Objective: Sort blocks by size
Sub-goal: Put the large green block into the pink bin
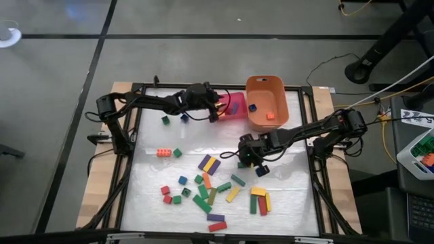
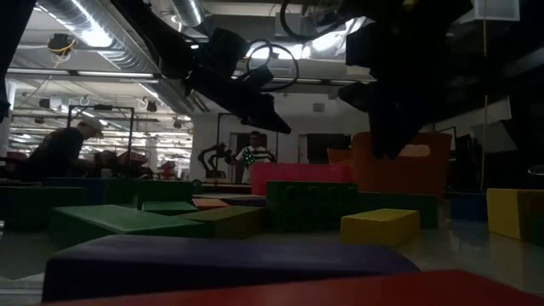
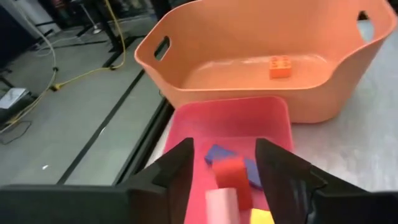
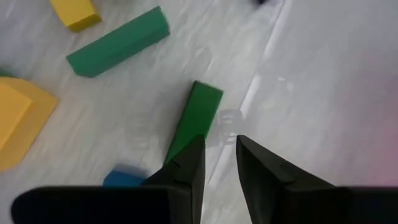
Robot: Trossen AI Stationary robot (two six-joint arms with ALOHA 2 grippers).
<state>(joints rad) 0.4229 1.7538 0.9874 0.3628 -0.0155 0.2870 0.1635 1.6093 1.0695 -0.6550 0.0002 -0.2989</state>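
Two containers are seen at the table's (image 1: 152, 196) far edge: a pink tray (image 1: 235, 106) and, touching it, an orange tub (image 1: 267, 102). Two blocks are counted in the tub, one blue (image 1: 252, 107), one orange (image 3: 281, 66). Over the tray the left gripper (image 3: 224, 171) is held open above a red block (image 3: 231, 174); the tray's other pieces are partly hidden. The right gripper (image 4: 219, 163) is nearly closed, empty, beside a green bar (image 4: 196, 121). Nearly thirty blocks (image 1: 213, 186) lie scattered nearer than the tray; overlaps hinder an exact count
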